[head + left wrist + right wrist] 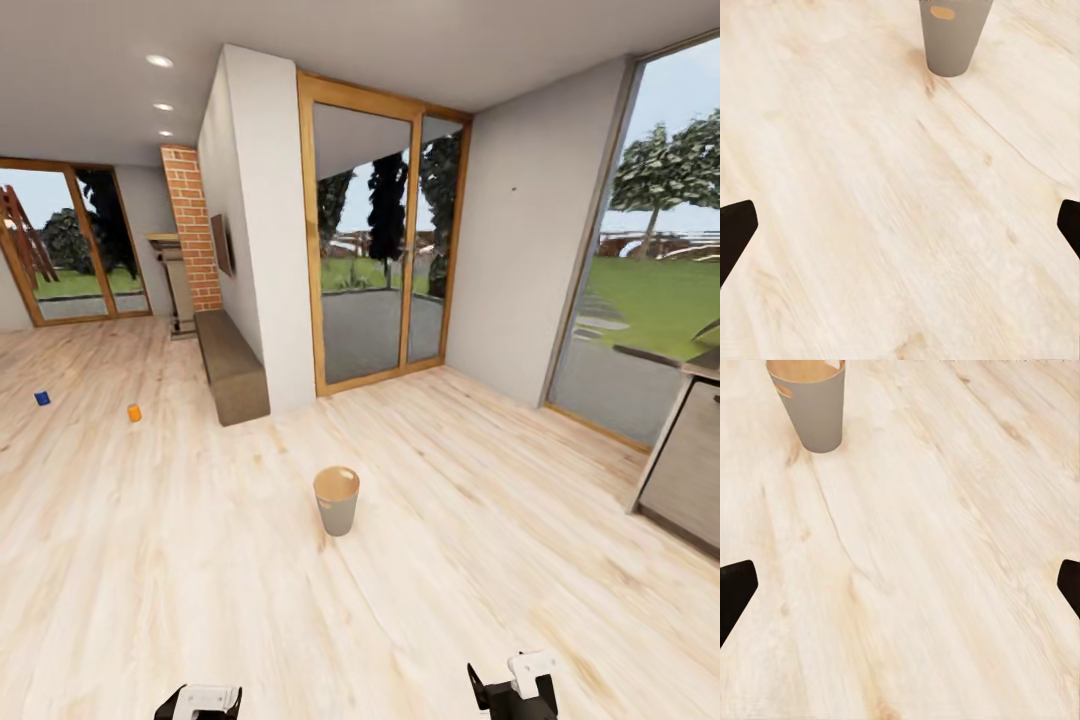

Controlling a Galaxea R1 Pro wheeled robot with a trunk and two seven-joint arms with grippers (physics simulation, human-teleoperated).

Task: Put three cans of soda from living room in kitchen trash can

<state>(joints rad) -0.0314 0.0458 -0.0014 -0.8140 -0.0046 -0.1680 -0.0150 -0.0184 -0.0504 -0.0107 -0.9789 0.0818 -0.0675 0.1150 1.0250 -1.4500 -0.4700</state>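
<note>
The bin [336, 499] stands on the floor [450, 600]; a blue can [41, 398] and an orange can [134, 412] lie far off, not yet collected. Both grippers' jaws are apart, holding nothing.

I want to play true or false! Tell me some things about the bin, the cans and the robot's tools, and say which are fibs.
1. The trash can stands upright on the wooden floor. True.
2. The blue can is inside the trash can. False: it sits on the floor far off to the left.
3. An orange can sits on the floor, to the right of the blue one. True.
4. The left tool is holding a can. False: its fingers are spread wide over bare floor.
5. The right tool is open too. True.
6. The trash can has fallen on its side. False: it is upright, its opening facing up.
</note>
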